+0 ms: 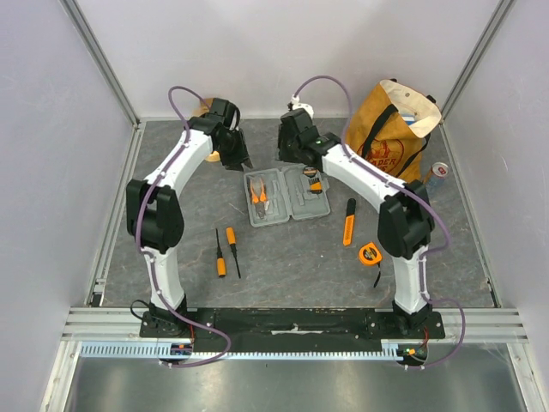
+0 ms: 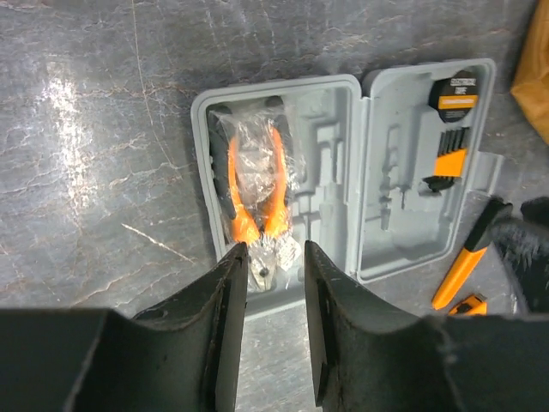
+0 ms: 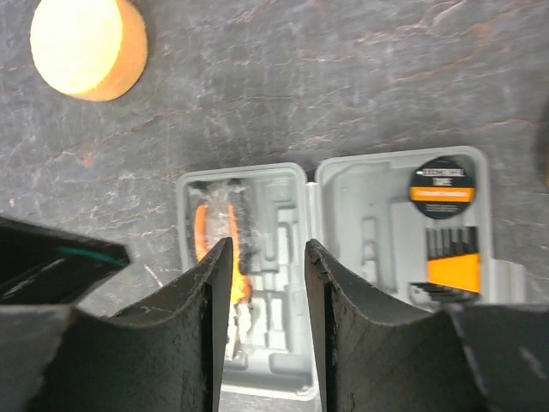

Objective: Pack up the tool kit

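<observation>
Left hand: left gripper (image 2: 274, 257) pointing down, jaws parted, nothing between them.
Right hand: right gripper (image 3: 268, 257) pointing down, jaws parted and empty.
Left arm pose: elbow raised, forearm reaching toward 1 o'clock, wrist bent down at 11 o'clock of the case.
Right arm pose: elbow raised, forearm reaching toward 10 o'clock, wrist at 12 o'clock of the case.
Task item: tool kit case (image 2: 330, 172), lying open and flat mid-table (image 1: 292, 257), below both grippers.
Left half: pliers (image 2: 253, 184), orange-handled, in clear wrap, seated in their slot.
Right half: tape roll (image 2: 452, 93); hex keys (image 2: 450, 150).
Loose, 7 o'clock of case: two screwdrivers (image 1: 221, 255).
Loose, 4 o'clock: utility knife (image 1: 349, 221); tape measure (image 1: 371, 253).
Surroundings: tote bag (image 1: 395, 129) at 1 o'clock; tan disc (image 3: 86, 47) at 11 o'clock.
</observation>
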`<action>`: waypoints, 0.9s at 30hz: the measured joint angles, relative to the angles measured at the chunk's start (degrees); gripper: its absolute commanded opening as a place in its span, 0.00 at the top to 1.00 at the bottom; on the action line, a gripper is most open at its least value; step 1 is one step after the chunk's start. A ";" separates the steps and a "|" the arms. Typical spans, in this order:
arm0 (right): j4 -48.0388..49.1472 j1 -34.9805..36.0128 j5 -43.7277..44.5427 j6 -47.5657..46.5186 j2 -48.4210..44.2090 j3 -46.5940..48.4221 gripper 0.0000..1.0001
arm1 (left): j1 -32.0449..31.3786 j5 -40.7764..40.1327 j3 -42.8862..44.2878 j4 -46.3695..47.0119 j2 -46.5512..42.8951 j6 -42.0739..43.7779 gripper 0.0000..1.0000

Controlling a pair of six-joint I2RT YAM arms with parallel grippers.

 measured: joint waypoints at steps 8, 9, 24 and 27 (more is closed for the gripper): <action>0.76 -2.10 2.05 -3.15 -5.81 -10.86 0.54 | 1.46 -1.22 -13.94 6.25 -11.08 0.00 0.55; 0.72 -2.12 2.01 -3.78 -6.58 -12.83 0.53 | 1.95 -1.79 -16.33 6.75 -12.41 0.00 0.54; 4.15 0.42 -2.36 -5.92 -12.85 -21.70 0.52 | 0.66 -4.39 -55.54 8.96 -39.67 -0.70 0.50; 4.35 1.75 -3.28 -6.38 -12.85 -21.70 0.51 | 0.00 -4.50 -59.82 8.70 -41.99 -2.03 0.50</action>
